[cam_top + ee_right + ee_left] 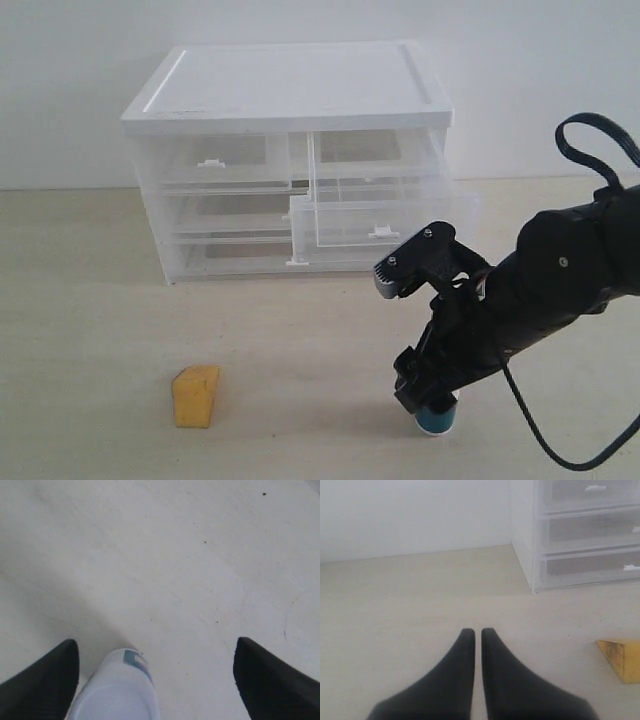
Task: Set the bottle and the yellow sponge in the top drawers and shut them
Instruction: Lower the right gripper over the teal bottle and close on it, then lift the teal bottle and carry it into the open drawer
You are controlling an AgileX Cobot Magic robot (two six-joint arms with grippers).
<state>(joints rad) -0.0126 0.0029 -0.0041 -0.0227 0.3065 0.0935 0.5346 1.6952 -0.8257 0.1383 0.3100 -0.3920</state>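
Low over the tabletop point(300, 400), the right tool point(156, 641) stood released, wide around the bottle point(117, 690), which sat off-centre near one finger, so closing risked tipping it.

Cabinet point(290, 90) with clear drawers and a white top, at the back of the table point(300, 340). The right top drawer point(380, 215) stands pulled out; the left top drawer point(215, 160) sits flush with the frame. A yellow sponge point(196, 396) lies front left, well apart from the cabinet. Front right, the right arm point(560, 270) slants down, the right gripper point(428, 395) over the bottle point(437, 421), whose teal base shows beneath it on the table.
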